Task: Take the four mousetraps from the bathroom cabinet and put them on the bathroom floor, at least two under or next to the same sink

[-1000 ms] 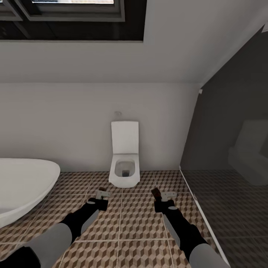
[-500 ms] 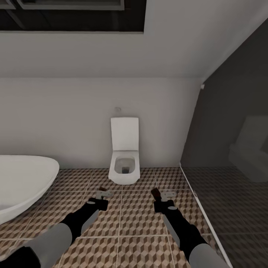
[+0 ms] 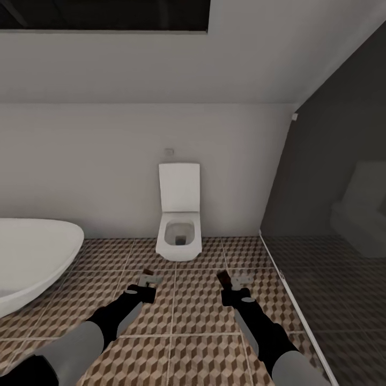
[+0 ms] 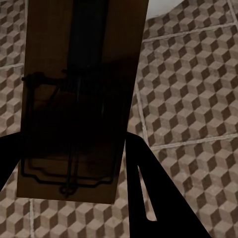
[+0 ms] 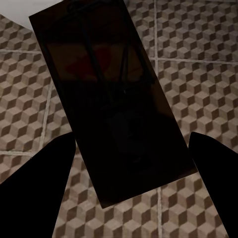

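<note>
Between the closed fingers of the left gripper (image 3: 148,280) and right gripper (image 3: 234,280) sit 2 mousetraps (image 4: 79,94) (image 5: 116,104), each board's long axis running forward, above the bathroom floor (image 3: 187,305) facing the toilet (image 3: 179,225).

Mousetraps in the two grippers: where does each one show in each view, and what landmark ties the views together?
Head view: left mousetrap, a small brown sliver at the left gripper; right mousetrap at the right gripper; both in front of the toilet.
Left wrist view: left mousetrap, tall board, upper left.
Right wrist view: right mousetrap, slanting across the centre.
Shared landmark: the cube-pattern bathroom floor.
</note>
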Tool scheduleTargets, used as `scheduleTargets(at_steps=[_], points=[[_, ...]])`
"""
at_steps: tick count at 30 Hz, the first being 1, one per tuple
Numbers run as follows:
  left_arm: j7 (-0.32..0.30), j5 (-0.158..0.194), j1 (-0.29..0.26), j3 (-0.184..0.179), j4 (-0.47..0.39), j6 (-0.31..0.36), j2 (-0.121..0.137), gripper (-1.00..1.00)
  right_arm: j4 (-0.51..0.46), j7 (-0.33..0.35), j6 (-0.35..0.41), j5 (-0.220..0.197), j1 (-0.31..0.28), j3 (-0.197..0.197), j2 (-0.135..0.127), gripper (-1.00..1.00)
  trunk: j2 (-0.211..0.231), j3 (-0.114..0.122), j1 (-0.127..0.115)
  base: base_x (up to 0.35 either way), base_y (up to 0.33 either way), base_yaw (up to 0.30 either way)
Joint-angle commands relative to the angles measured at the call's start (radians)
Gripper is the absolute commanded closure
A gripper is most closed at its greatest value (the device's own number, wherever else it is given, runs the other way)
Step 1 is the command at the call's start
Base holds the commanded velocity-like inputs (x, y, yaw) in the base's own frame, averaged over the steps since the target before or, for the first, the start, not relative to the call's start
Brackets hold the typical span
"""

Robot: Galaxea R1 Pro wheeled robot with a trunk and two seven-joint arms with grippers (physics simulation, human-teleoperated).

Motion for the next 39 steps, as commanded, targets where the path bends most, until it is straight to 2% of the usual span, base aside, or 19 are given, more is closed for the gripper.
scheduleTargets(at_steps=[1,5,13,39], points=[[0.008,0.006,-0.001,-0.008,-0.003,0.005,0.001,1.0,-0.002,-0.01,0.004,-0.01,-0.001,0.005,-0.001,1.0,-0.008,-0.006,0.004,0.0,0.0,0.0],[0.009,0.006,-0.001,-0.015,-0.003,0.005,-0.004,1.0,-0.002,-0.01,0.003,-0.01,-0.001,0.006,0.001,1.0,-0.036,-0.025,0.019,0.0,0.0,0.0],[0.01,0.006,-0.001,-0.06,-0.003,0.005,-0.011,1.0,-0.002,-0.01,0.002,-0.01,-0.001,0.006,0.003,1.0,-0.092,-0.063,0.05,0.0,0.0,0.0],[0.01,0.006,-0.001,-0.064,-0.003,0.005,-0.012,1.0,-0.002,-0.01,0.002,-0.01,-0.001,0.007,0.006,1.0,-0.274,-0.186,0.15,0.0,0.0,0.0]])
